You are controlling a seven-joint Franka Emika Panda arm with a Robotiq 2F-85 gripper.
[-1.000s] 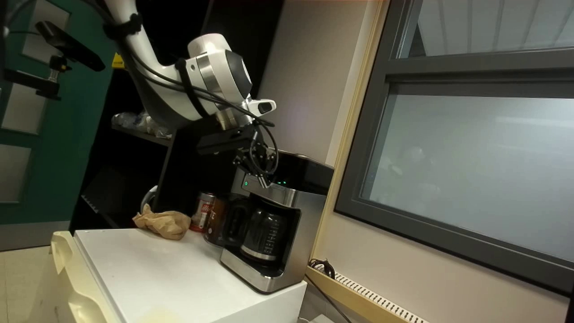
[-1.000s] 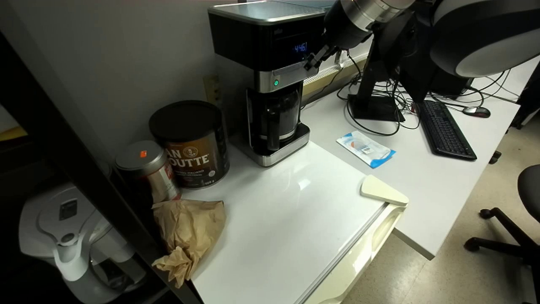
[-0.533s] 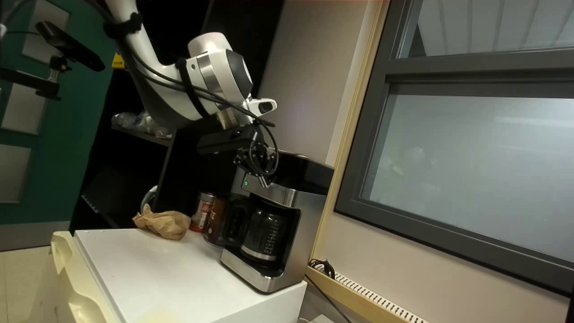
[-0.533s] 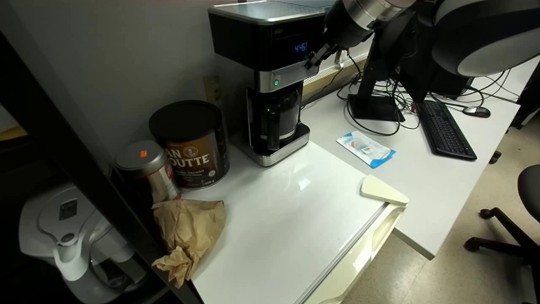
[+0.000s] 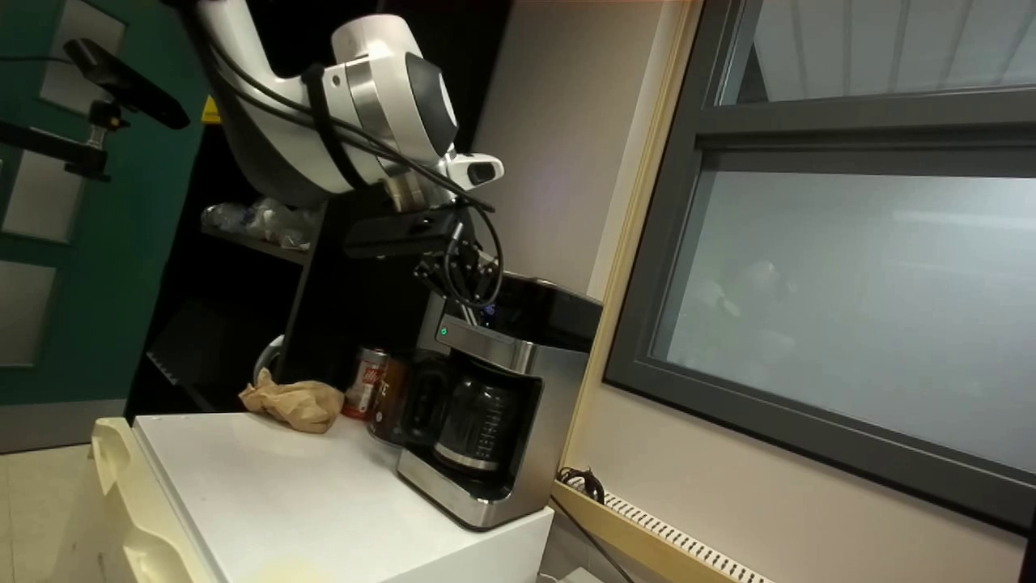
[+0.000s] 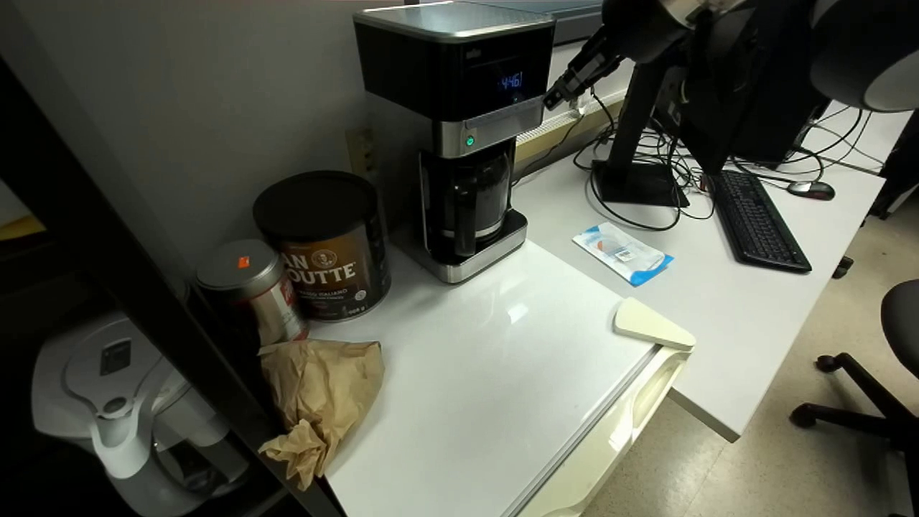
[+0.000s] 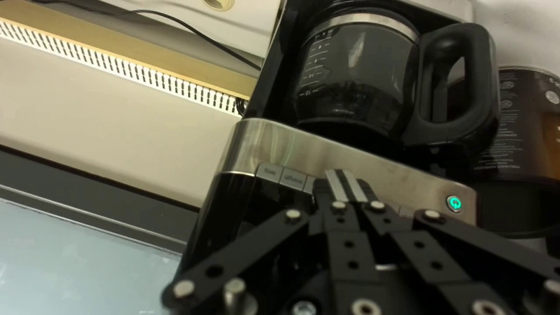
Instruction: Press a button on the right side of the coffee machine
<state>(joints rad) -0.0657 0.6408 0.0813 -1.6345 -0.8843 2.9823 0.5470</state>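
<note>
Coffee machine is standing right of the large can; your gripper, fingers pressed together, is drawing back from the buttons, so you're probably finishing a press or re-aiming.

A grey-framed window is set in a beige wall, well apart from a green door. Light glints on the white table, just beside a white desk; a black office chair stands on speckled floor.
</note>
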